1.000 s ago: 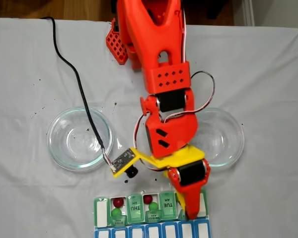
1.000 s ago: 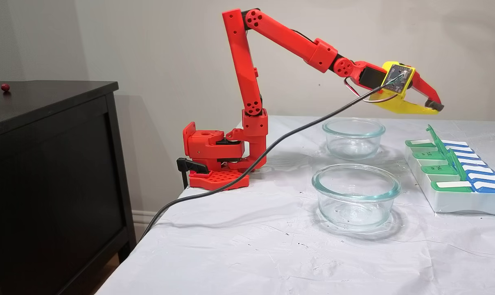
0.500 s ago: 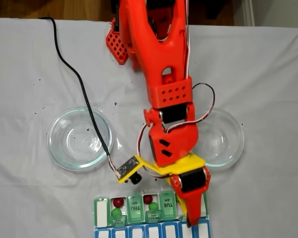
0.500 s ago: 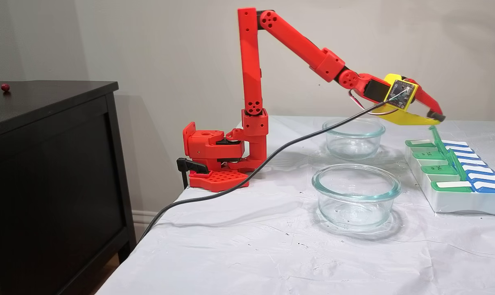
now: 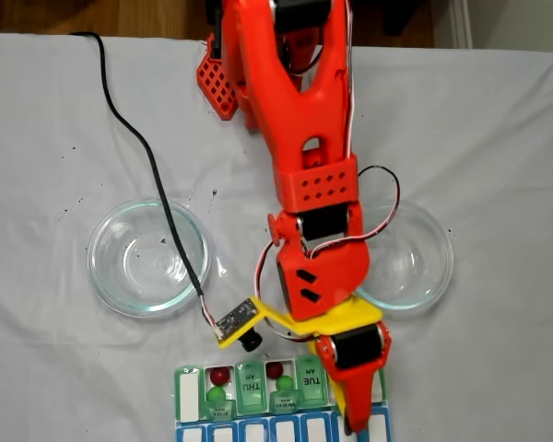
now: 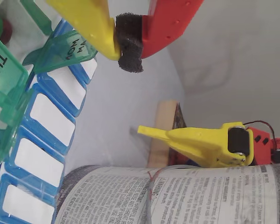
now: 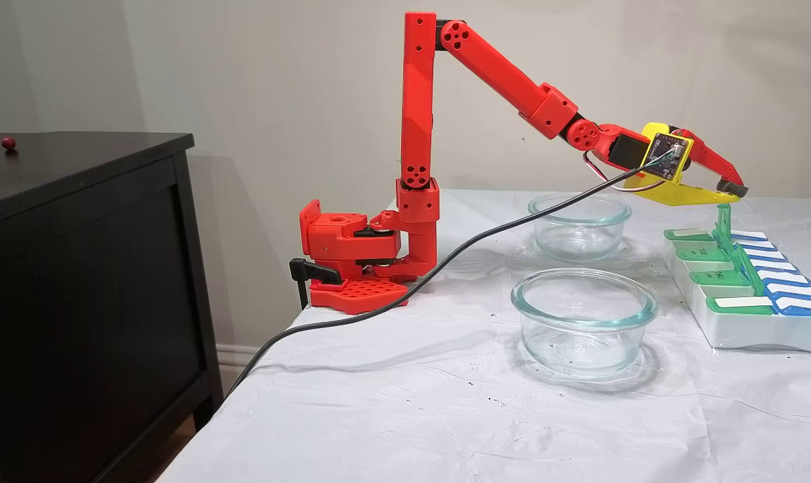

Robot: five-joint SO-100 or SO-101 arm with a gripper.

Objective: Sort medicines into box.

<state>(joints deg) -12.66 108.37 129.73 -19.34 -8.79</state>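
The gripper is clenched on nothing but its own dark foam pad: in the wrist view the yellow and red jaws meet around that pad, with no ball between them. In a fixed view the gripper hangs just above the far end of the box, right over an upright green lid. With the jaws closed into a single blunt tip, it is probably placed to push that lid, though whether it touches the lid cannot be told.

Just to the left of the gripper in the top-down fixed view, two open compartments of the box each hold a dark red ball and a bright green ball, a second pair being the red ball and the green ball. Behind the gripper, towards the arm's base, stand two glass dishes, with no balls showing in them, so the sorting looks largely done. One stray red ball sits on the dark cabinet, well apart from the gripper.
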